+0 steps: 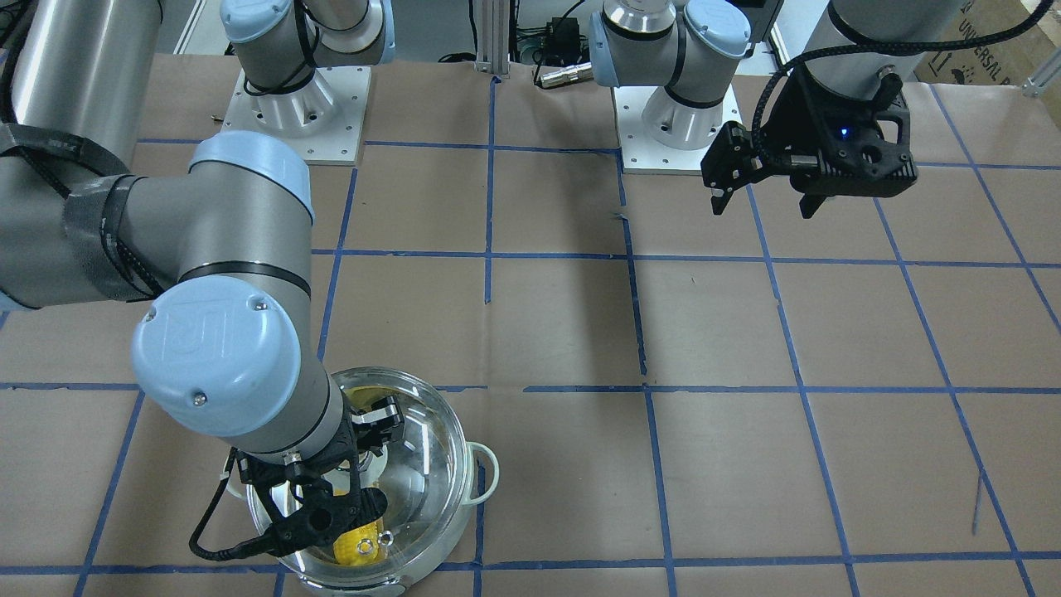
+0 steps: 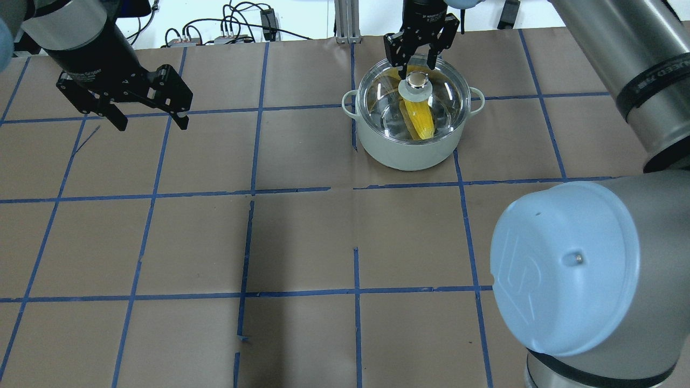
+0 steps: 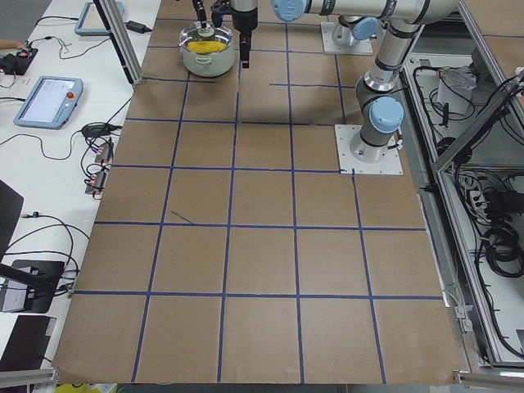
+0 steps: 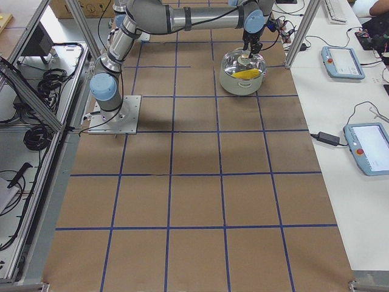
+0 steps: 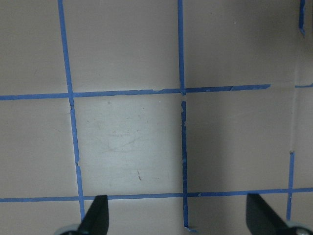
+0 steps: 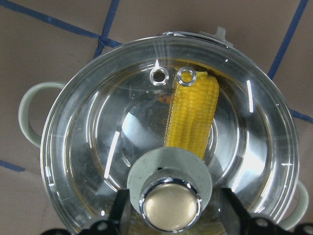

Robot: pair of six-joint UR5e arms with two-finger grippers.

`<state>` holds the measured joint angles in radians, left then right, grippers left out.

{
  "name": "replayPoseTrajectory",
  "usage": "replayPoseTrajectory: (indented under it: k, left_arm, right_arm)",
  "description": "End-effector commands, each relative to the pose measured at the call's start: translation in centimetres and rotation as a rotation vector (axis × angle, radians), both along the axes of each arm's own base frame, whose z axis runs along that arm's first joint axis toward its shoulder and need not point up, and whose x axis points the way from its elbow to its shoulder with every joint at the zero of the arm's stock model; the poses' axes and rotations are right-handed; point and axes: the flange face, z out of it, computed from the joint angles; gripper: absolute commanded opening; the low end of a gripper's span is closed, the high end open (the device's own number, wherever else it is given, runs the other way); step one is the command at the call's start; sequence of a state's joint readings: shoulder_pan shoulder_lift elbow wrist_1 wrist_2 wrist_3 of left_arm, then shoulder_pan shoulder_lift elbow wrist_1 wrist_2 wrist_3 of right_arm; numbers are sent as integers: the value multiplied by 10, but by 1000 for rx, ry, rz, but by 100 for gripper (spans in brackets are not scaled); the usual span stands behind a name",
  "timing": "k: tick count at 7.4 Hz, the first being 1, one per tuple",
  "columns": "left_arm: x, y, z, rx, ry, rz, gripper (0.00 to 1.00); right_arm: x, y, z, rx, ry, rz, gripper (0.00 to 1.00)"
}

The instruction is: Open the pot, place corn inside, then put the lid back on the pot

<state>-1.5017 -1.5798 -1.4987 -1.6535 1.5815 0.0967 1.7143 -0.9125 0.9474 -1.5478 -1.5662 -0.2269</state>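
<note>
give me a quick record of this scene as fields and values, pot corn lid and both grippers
pot: upright on the table
corn: lying inside the pot, seen through the glass
lid: seated on the pot
right gripper: open, jaws either side of the lid's knob
left gripper: open, empty, over bare table, far from the pot

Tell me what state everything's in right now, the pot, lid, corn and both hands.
pot: closed, upright.
lid: seated on the pot.
corn: lying inside the pot, under the lid.
right hand: open, astride the lid's knob.
left hand: open, empty.
</note>
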Motion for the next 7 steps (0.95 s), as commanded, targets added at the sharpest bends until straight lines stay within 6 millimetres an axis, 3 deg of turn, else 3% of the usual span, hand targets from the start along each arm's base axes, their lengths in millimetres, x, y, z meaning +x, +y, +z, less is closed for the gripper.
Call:
replayPoseTrajectory:
  k: [1,2,4,5,6,7]
  left_arm:
    - [0,0,0,0,0,0,100]
    - [0,0,0,0,0,0,100]
    - [0,0,0,0,0,0,100]
    - [0,0,0,0,0,0,100]
    - [0,0,0,0,0,0,100]
    - [0,0,0,0,0,0,100]
  right_arm:
    - [-5,2,12,-23,1,1,75]
    - [-20,15,37,-32,8,-9,73]
    - [-40,67,74,-9,13,-24,74]
    - [-61,97,87,-5,11,-55,83]
    - [-71,131,98,-16,7,-66,91]
    - [-77,150,89,-10,11,-75,91]
